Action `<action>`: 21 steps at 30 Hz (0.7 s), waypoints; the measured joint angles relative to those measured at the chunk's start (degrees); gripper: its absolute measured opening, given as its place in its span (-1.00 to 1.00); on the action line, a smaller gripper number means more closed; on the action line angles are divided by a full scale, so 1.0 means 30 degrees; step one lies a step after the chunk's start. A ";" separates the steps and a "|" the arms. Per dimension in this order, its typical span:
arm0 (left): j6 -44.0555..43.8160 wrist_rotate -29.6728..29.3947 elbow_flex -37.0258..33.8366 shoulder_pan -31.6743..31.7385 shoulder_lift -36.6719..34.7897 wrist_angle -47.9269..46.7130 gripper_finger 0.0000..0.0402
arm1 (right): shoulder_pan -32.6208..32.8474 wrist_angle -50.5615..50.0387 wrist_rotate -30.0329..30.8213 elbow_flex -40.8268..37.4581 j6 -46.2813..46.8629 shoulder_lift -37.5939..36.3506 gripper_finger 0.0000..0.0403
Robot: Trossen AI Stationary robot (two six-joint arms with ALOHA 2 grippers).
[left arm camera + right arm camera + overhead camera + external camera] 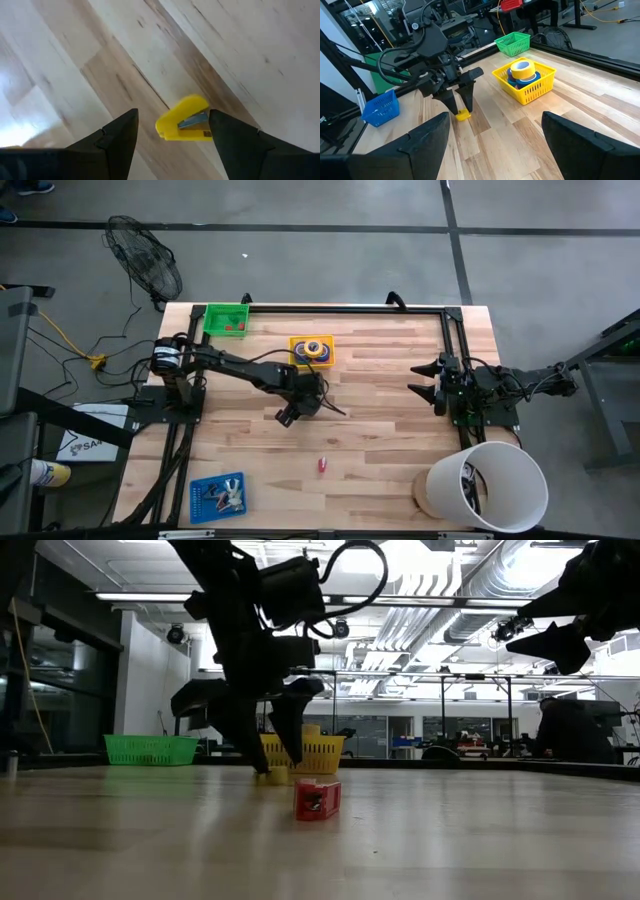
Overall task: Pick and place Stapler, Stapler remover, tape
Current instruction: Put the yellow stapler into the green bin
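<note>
A small yellow stapler (184, 119) lies flat on the wooden table near its middle. My left gripper (172, 117) points steeply down over it, open, one finger on each side; the right wrist view shows the same gripper (460, 107) above the stapler (463, 115). Tape rolls (522, 70), a yellow one on a blue one, sit in a yellow basket (311, 351) at the far middle. I cannot tell which piece is the stapler remover. My right gripper (425, 383) waits open above the table's right side, holding nothing. My left gripper has one finger (225, 135) right beside the stapler's end (204, 131); I cannot tell whether it touches. The other finger stands clear of the stapler, which rests on the table.
A small red piece (322, 466) lies toward the near edge. A green basket (226, 318) stands at the far left, a blue basket (217, 495) at the near left corner, and a white bucket (487, 485) at the near right corner. Bare wood lies between them.
</note>
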 joint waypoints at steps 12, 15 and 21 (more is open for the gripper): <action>-0.9999 0.0000 0.1711 0.0000 -0.0432 -0.2109 0.19 | 0.0001 0.0000 -0.0001 -0.0004 -0.0007 0.0000 0.52; -1.4576 -0.0007 0.2574 0.0000 -0.0430 -0.2142 0.19 | 0.0000 0.0000 0.0000 -0.0004 0.0000 0.0000 0.52; -2.6768 -0.0549 0.3016 0.0007 -0.0437 -0.2315 0.19 | 0.0003 0.0000 0.0000 -0.0004 -0.0004 0.0000 0.52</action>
